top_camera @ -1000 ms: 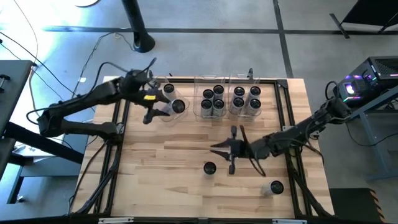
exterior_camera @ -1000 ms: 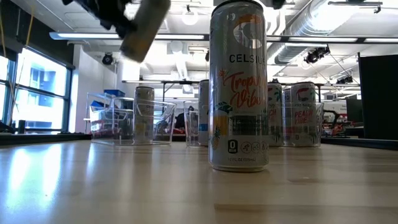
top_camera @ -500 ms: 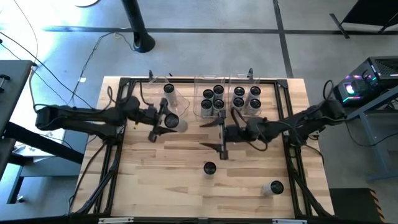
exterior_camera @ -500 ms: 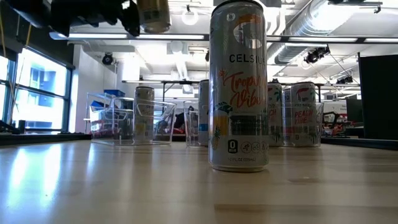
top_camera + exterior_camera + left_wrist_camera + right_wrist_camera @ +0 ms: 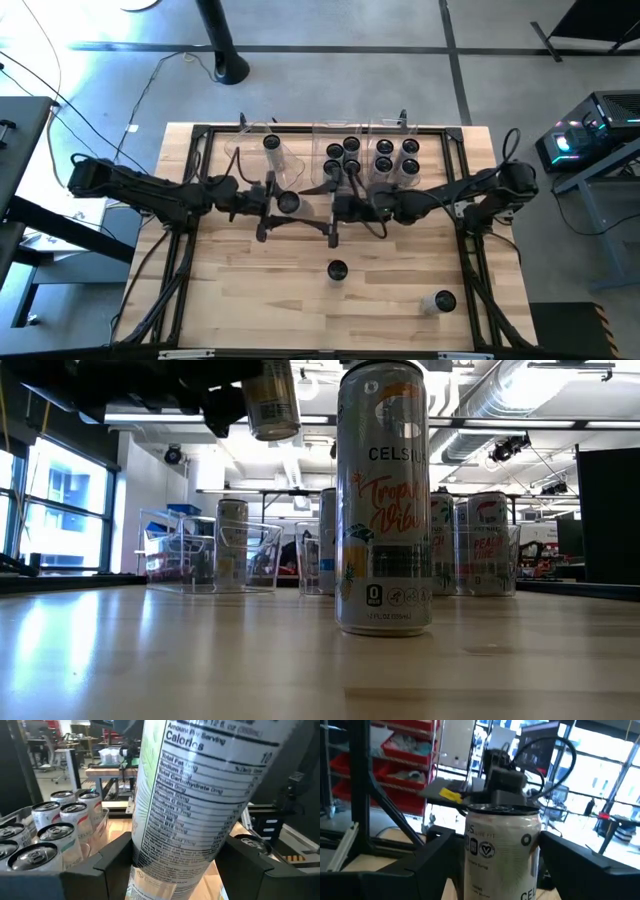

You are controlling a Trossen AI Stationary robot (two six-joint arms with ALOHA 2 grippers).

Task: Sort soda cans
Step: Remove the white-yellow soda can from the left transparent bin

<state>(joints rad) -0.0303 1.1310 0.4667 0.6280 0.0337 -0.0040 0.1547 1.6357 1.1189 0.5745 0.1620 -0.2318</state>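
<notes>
Held can (image 5: 195, 805) cut off by the frame; its label blurred.

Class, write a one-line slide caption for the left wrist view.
Left pincer grips a soda can, nutrition label facing the camera, beside binned cans.

A robotics lab — exposed ceiling ducts (image 5: 500, 405), red parts bins (image 5: 407, 742), concrete floor (image 5: 380, 80).

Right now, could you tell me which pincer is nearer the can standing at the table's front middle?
Right. The right pincer is just behind that can; the left pincer, holding another can, sits farther left.
</notes>
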